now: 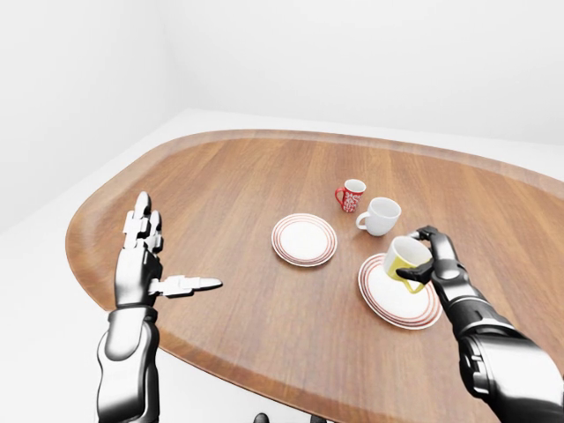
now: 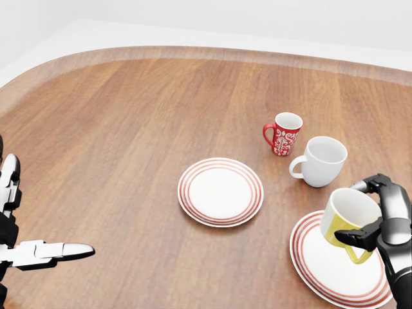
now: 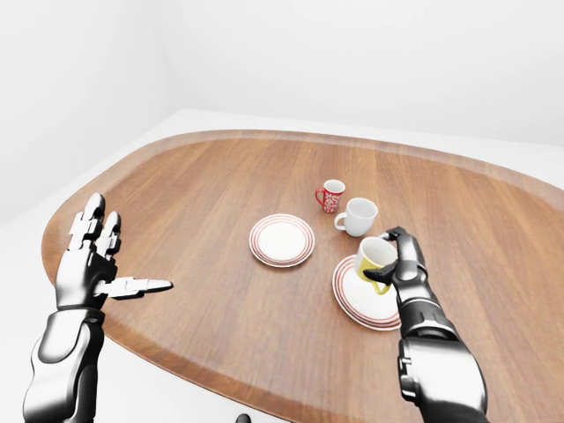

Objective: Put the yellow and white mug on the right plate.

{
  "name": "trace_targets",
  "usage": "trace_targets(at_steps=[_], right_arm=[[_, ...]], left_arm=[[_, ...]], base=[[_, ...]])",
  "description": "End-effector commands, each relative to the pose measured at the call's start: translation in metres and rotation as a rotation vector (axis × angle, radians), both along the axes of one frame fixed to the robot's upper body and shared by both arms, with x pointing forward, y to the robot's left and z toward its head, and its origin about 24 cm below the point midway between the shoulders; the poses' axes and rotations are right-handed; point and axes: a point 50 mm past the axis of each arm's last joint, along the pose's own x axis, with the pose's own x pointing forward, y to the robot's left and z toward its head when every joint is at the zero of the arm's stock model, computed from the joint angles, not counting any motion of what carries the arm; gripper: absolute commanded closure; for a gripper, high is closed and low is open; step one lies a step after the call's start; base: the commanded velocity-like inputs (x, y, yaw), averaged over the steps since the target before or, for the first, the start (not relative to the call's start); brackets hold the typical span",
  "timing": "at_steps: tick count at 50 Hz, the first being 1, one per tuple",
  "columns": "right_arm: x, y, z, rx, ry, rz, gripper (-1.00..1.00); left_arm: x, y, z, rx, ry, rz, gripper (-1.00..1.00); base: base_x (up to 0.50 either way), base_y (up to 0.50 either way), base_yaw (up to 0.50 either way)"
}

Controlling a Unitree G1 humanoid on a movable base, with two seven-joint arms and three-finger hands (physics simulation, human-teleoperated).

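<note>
The yellow and white mug (image 2: 346,220) hangs tilted over the right plate (image 2: 315,267), a white plate with red rings at the lower right of the head view. My right hand (image 2: 374,212) is shut on the mug, fingers round its rim and handle. The left-eye view shows the mug (image 1: 403,257) just above the plate (image 1: 388,300); I cannot tell whether they touch. My left hand (image 1: 150,256) is open, fingers spread, over the table's left part and far from the mug.
A second red-ringed plate (image 2: 221,191) lies at the table's middle. A plain white mug (image 2: 322,161) and a red patterned mug (image 2: 283,134) stand above the right plate. The oval wooden table (image 2: 129,129) has its rim along the top of the view.
</note>
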Motion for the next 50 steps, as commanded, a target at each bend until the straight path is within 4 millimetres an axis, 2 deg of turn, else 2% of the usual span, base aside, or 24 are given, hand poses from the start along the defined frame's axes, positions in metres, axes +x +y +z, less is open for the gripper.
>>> trace_targets(at_steps=[1, 16, 50], right_arm=[[-0.001, 0.001, -0.003, -0.048, 0.025, -0.005, 1.0], [-0.008, 0.0, -0.011, -0.12, 0.056, -0.018, 1.0], [-0.015, 0.007, -0.023, -0.131, 0.077, -0.032, 1.0]], left_arm=[[0.0, 0.0, 0.0, 0.0, 0.002, 0.0, -1.0], [0.0, -0.002, -0.001, 0.001, 0.004, -0.004, -1.0], [0.0, -0.002, -0.002, 0.001, 0.009, -0.007, -1.0]], base=[[0.0, 0.0, 0.0], [0.0, 0.0, 0.0], [0.0, 0.0, 0.0]])
